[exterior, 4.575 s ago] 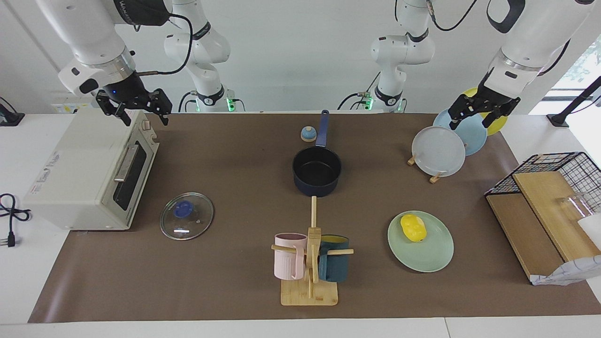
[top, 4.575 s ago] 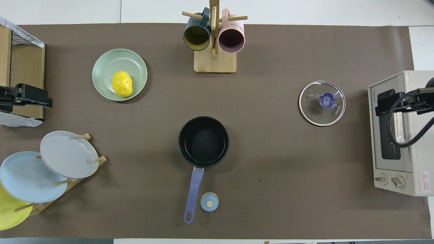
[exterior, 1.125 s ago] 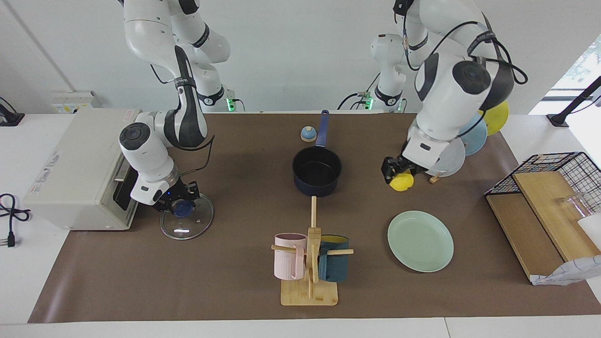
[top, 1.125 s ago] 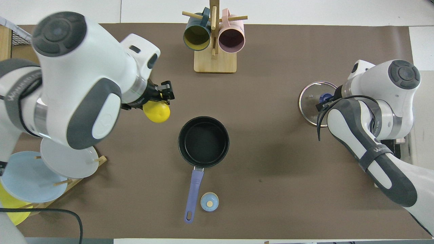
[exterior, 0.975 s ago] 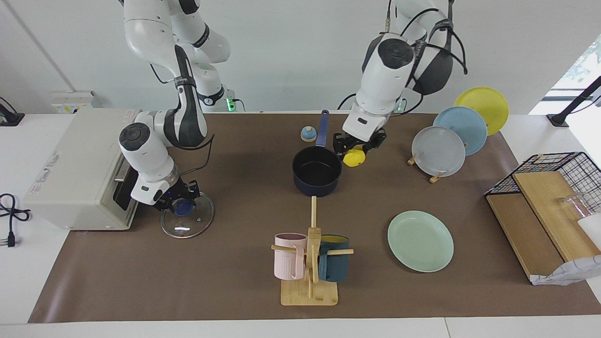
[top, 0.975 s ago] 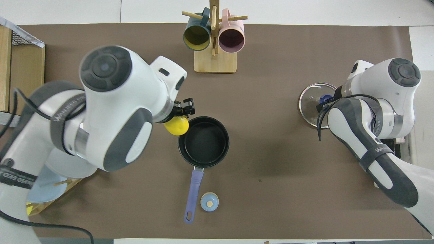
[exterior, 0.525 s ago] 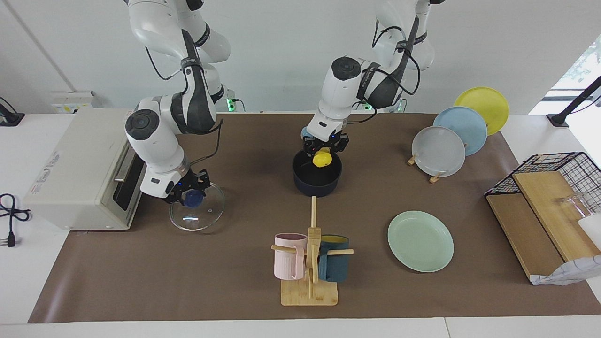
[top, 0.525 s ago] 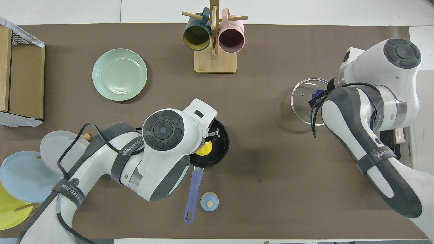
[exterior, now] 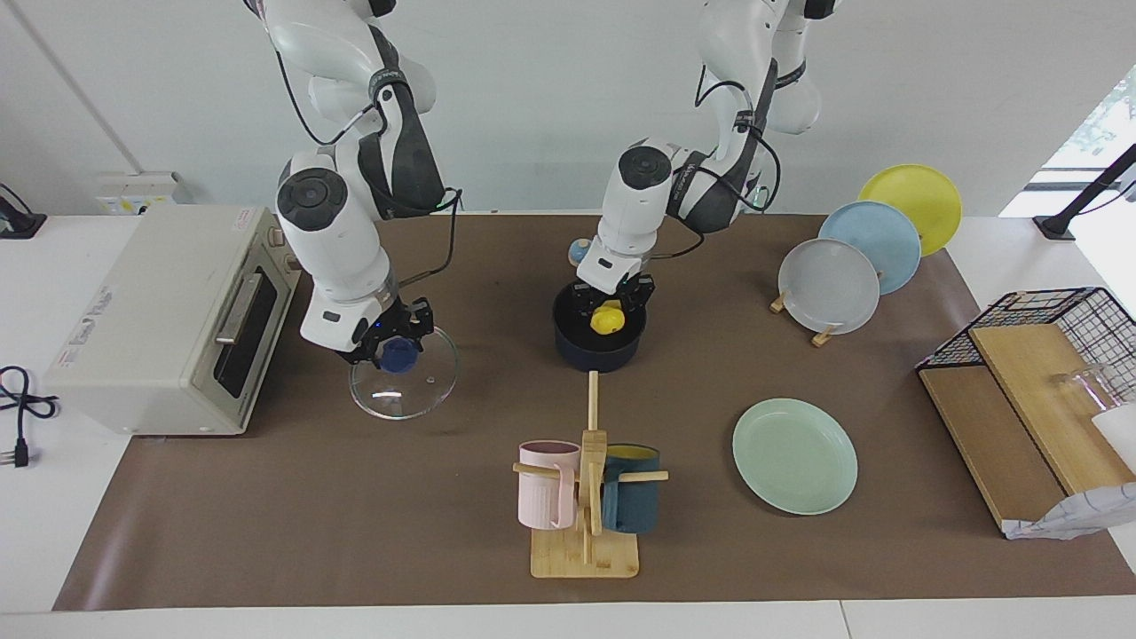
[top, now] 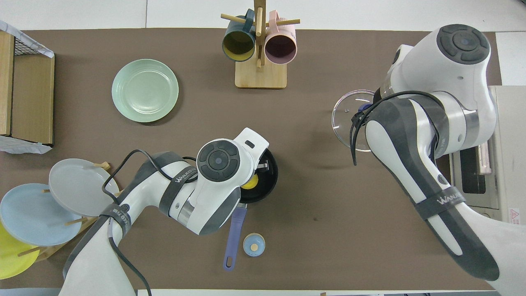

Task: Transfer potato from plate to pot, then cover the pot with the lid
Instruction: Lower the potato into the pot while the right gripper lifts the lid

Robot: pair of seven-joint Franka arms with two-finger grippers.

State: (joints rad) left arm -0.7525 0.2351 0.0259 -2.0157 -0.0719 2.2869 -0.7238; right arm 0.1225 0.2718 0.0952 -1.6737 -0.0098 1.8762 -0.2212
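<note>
The left end effector gripped the potato inside the pot; the right end effector held the lid by its knob, above the desk.

Two glossy white arms with dark grey joint caps and bands, black external cables, black tools, grey lettering.

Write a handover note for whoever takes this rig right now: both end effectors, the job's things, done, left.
Left end effector: inside the small dark navy saucepan, shut on the glossy yellow potato; not released.
Right end effector: shut on the blue knob of the round clear glass lid, held above the mat between the white toaster oven and the saucepan.
Pale mint-green plate: empty.
Done: potato off the plate, lid picked up.
Left: release the potato, withdraw the left arm, set the lid on the saucepan.
</note>
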